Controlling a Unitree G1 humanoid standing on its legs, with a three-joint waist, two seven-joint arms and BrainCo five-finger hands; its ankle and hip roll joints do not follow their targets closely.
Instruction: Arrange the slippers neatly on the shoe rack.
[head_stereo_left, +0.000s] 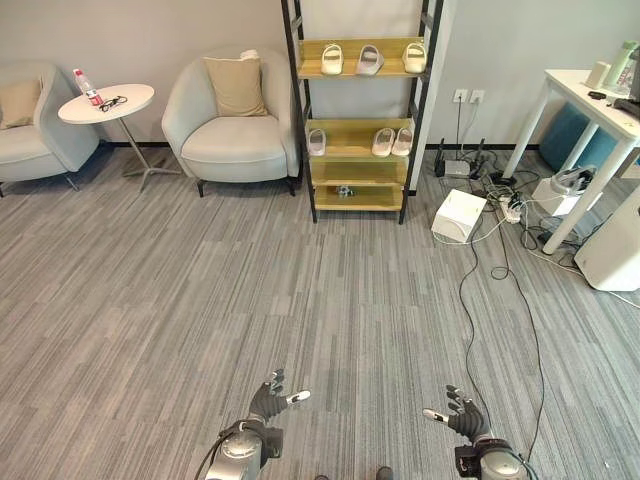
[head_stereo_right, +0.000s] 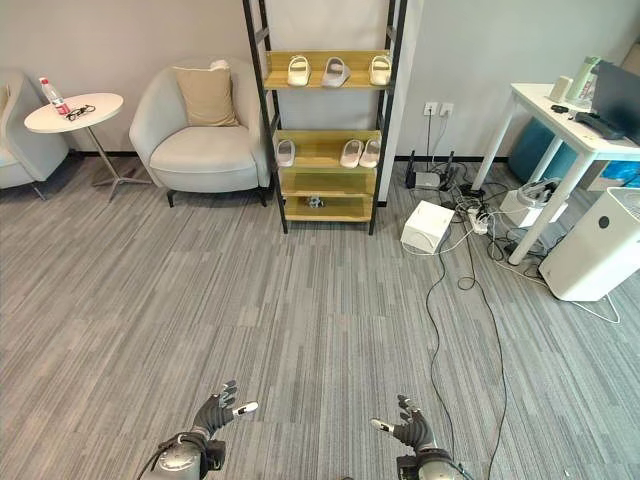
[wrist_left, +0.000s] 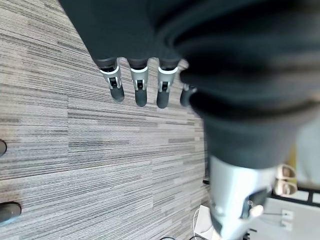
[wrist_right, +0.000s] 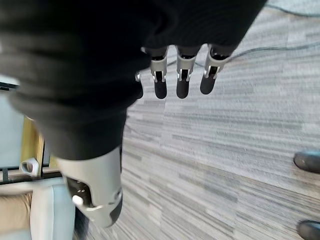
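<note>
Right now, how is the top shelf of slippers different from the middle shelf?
The top shelf holds three slippers spread evenly; the middle shelf has one slipper alone at the left and two close together at the right. The top shelf's middle slipper looks greyer than its neighbours; the middle shelf's look alike. Both shelves are wooden and hold three slippers.

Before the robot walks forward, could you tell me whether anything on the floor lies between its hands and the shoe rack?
Nothing visible does. Bare grey carpet runs from the left hand and right hand, both open and empty, up to the shoe rack. The white box and cables lie right of that path, the armchair left of it.
</note>
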